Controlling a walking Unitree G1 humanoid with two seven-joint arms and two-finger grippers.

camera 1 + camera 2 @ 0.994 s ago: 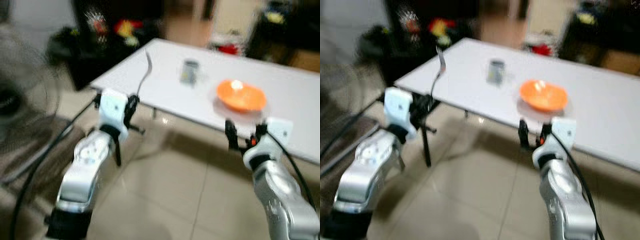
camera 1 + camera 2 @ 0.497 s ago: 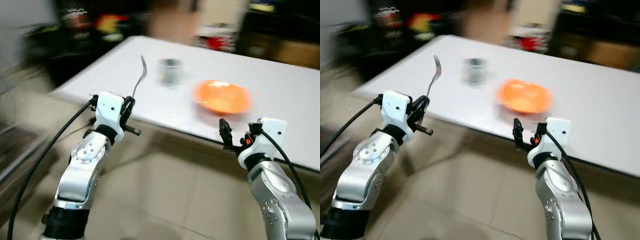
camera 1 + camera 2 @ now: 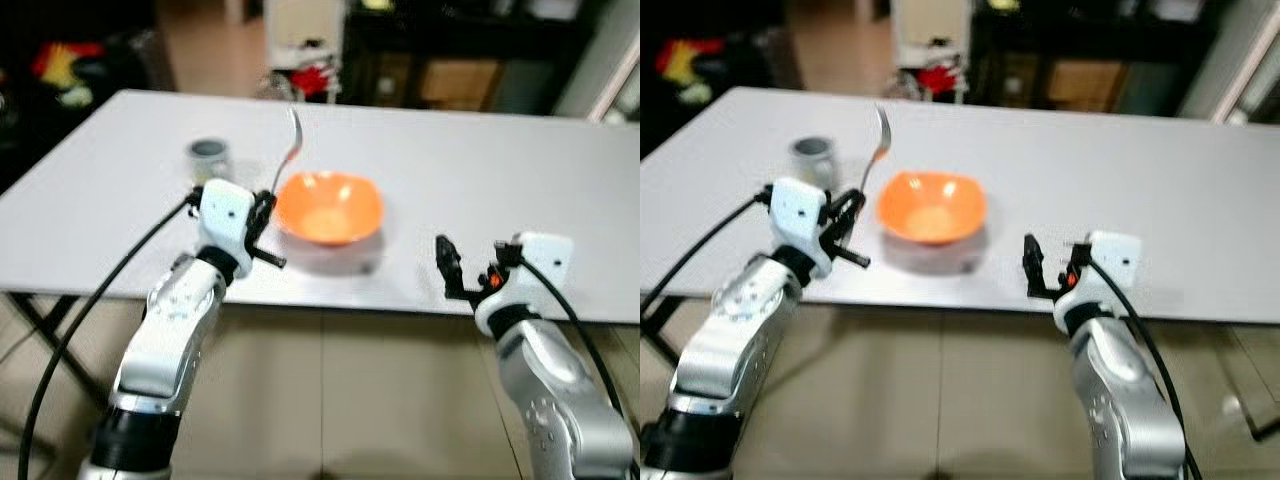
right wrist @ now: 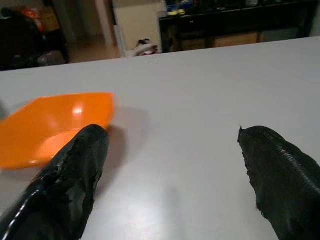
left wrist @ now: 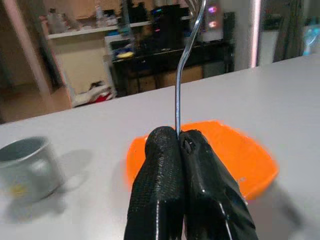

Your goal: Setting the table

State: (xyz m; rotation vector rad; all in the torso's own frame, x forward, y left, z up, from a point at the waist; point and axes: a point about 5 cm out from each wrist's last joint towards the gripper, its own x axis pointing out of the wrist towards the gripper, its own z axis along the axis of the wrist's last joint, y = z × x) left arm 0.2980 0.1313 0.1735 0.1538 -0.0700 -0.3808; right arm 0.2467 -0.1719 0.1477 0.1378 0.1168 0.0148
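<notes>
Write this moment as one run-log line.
left gripper: shut on fork, upright | right gripper: open, empty | bowl, cup on table

Table [image 3: 480,170] runs across the view. Bowl [image 3: 329,207] on it, near the front edge, left of centre. Cup [image 3: 209,155] left of bowl, farther back, apart from it. Fork [image 3: 287,150] upright, just left of bowl, between cup and bowl. Shelves [image 3: 440,60] behind the table's far edge.

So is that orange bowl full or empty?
Empty, it seems: the orange bowl shows only its own bare orange inside, though the views are slightly blurred.
</notes>
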